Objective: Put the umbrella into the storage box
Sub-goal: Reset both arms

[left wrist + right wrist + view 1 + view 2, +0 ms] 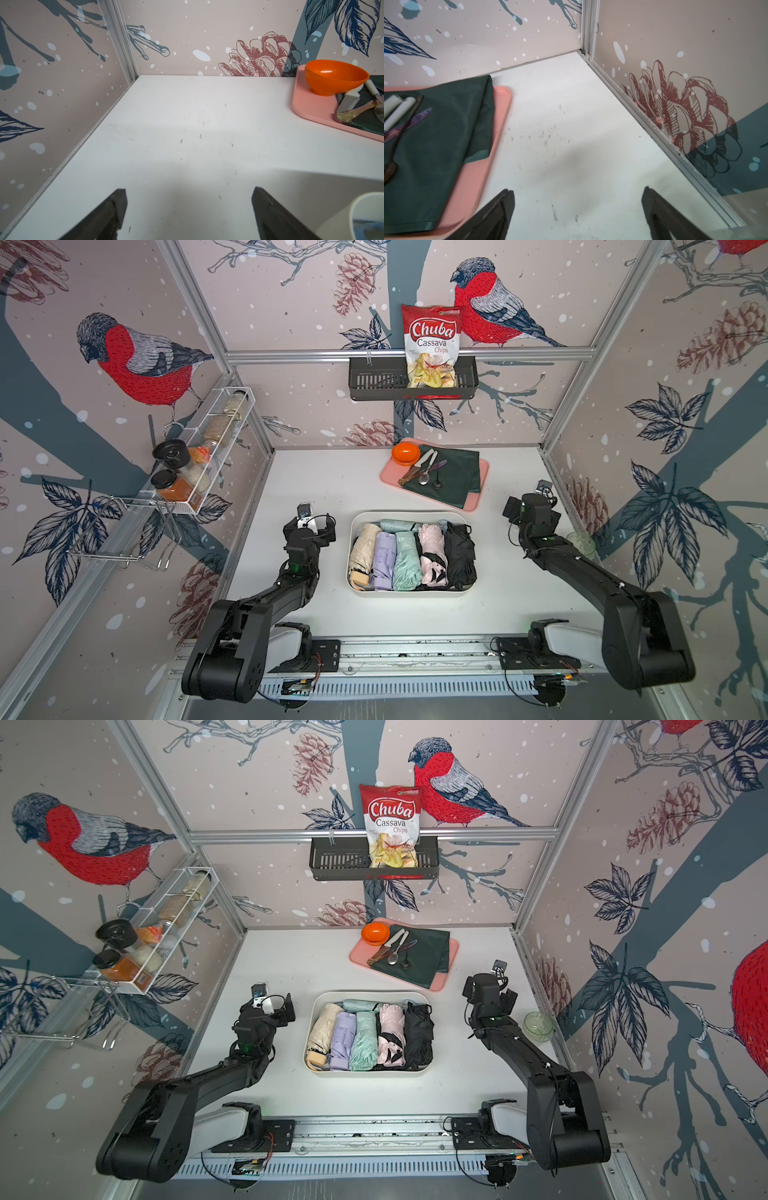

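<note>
Umbrellas (409,560) are lying folded side by side in the storage box (409,594), centre frame in both top views; none is showing loose on the worktop (316,489). The left hand (189,194) and right hand (578,192) are hanging released and empty. The packing looks done, so any retreat should be avoiding the rim.

Enclosure: back wall (291,414) and both side walls papered pale pink, printed with red-breasted bullfinches (486,306), pine cones (353,281), dark leaves, grey-blue branches and white flecks. Frame: aluminium corner posts (195,306) and one crossbar (291,355) along the back wall. Floor: white tabletop (316,481), matte, lightly scuffed. Fittings: black slotted basket (374,383) hung on the crossbar; white wire rack (220,464) on the left wall. Light: even, with soft shadows.
</note>
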